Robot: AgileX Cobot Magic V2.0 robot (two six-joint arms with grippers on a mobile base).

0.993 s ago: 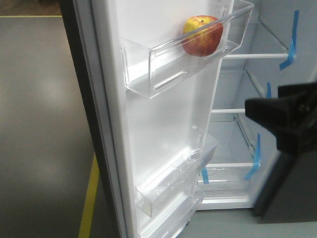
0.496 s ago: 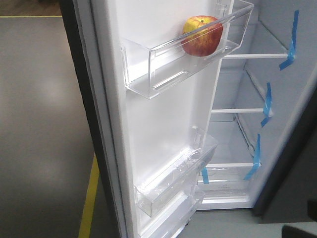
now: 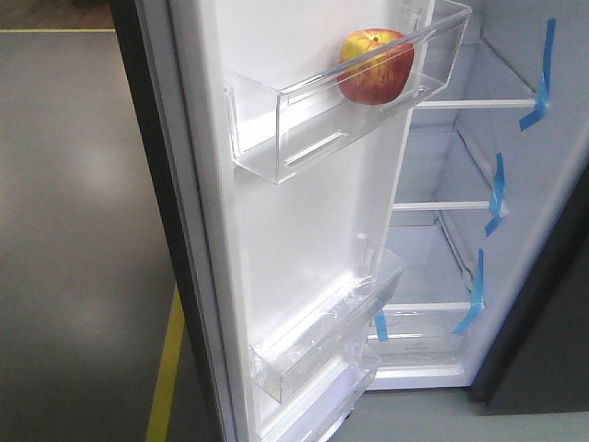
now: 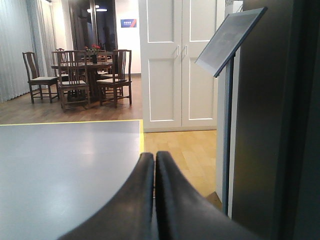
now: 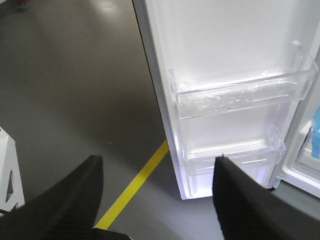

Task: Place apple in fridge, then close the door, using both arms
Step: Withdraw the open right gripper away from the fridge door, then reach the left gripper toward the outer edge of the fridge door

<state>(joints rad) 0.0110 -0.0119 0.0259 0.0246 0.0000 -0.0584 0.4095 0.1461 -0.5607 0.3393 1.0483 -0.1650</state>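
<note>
Apple (image 3: 375, 66): in the upper clear bin (image 3: 276, 138) of the door (image 3: 304, 230), at 1 o'clock in the front view.
Door state: stands open, with the fridge (image 3: 442, 157) interior at 3 o'clock.
Left gripper (image 4: 154, 155): jaws pressed together, holding nothing.
Right gripper (image 5: 157, 160): jaws spread wide, empty, with the lower bins (image 5: 245, 95) at 2 o'clock.
</note>
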